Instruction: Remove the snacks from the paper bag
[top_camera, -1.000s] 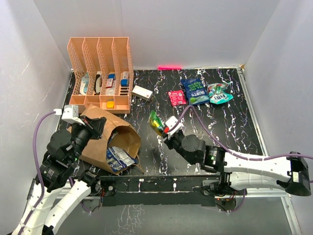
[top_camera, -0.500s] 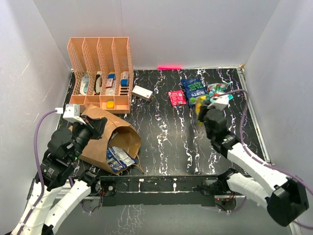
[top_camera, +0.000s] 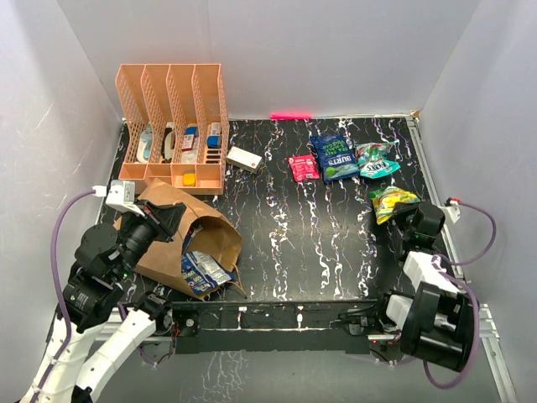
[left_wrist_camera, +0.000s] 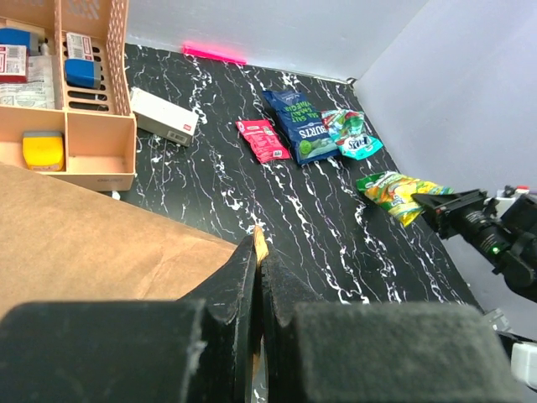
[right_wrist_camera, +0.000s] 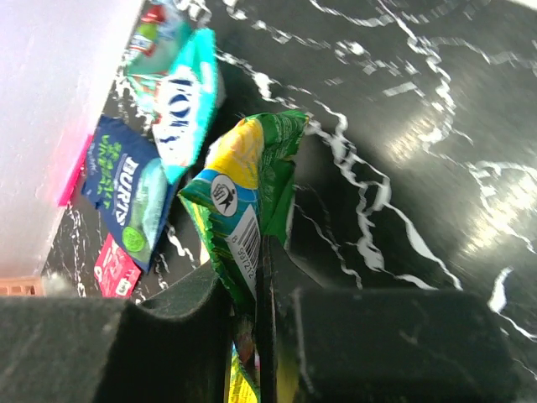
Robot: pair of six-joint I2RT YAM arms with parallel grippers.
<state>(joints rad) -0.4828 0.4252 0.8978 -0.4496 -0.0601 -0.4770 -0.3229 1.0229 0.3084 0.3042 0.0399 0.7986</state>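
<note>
The brown paper bag (top_camera: 180,231) lies on its side at the near left, with blue snacks (top_camera: 204,270) showing in its mouth. My left gripper (left_wrist_camera: 259,250) is shut on the bag's upper edge (left_wrist_camera: 101,243). My right gripper (top_camera: 403,211) is at the right side, shut on a green-yellow bag (top_camera: 393,200) held low over the table; in the right wrist view this bag (right_wrist_camera: 252,180) sticks out between the fingers (right_wrist_camera: 180,306). Behind it lie a dark blue chip bag (top_camera: 334,156), a pink-red packet (top_camera: 303,167) and a teal bag (top_camera: 375,159).
An orange mesh rack (top_camera: 172,126) with small boxes stands at the back left, and a small white box (top_camera: 244,159) lies beside it. White walls close in the black marbled table (top_camera: 285,243) on three sides, the right wall close to my right arm.
My right arm swung from the middle of the table to the right side, carrying the green-yellow bag. The left arm and the paper bag stayed put.
</note>
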